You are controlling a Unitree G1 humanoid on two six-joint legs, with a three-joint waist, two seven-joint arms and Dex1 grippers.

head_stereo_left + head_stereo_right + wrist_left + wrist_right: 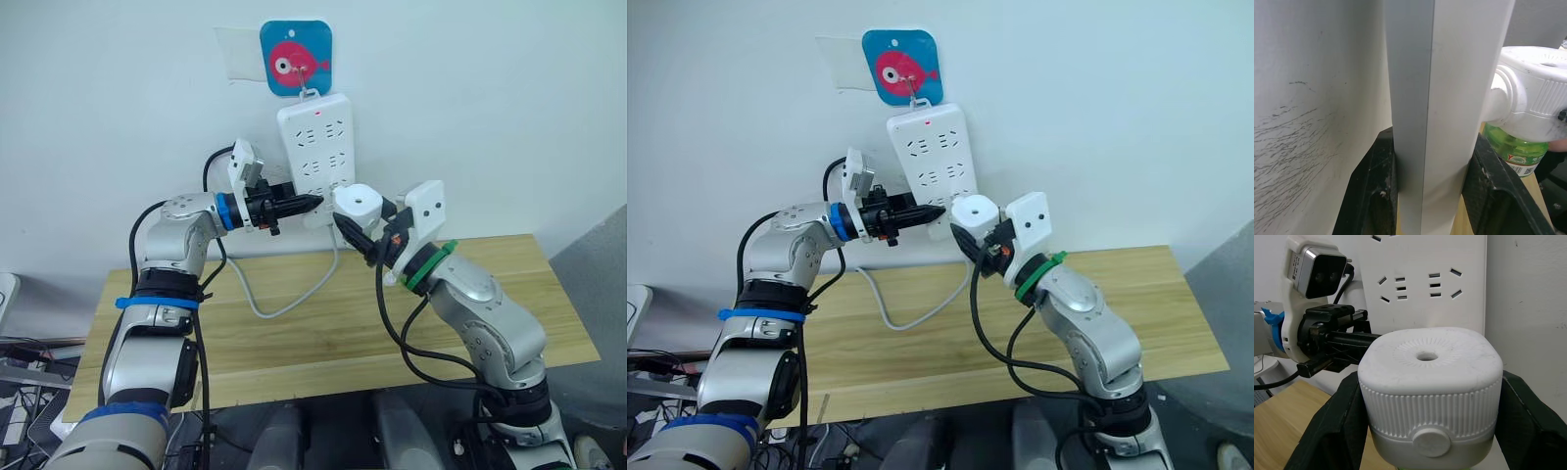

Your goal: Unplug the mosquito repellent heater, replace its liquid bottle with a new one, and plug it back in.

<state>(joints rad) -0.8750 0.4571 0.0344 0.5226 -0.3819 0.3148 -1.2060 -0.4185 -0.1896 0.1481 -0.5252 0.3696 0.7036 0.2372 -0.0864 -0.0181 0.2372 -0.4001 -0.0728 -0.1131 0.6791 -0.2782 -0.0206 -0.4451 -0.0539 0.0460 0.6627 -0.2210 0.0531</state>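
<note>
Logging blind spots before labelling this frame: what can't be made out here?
- Prongs of the mosquito repellent heater: hidden behind its body in the right wrist view, so plugged or free is unclear.
- Green bottle: label too small to read in the left wrist view.
- Power strip lower end: covered by the left gripper and right gripper in the eye views.
</note>
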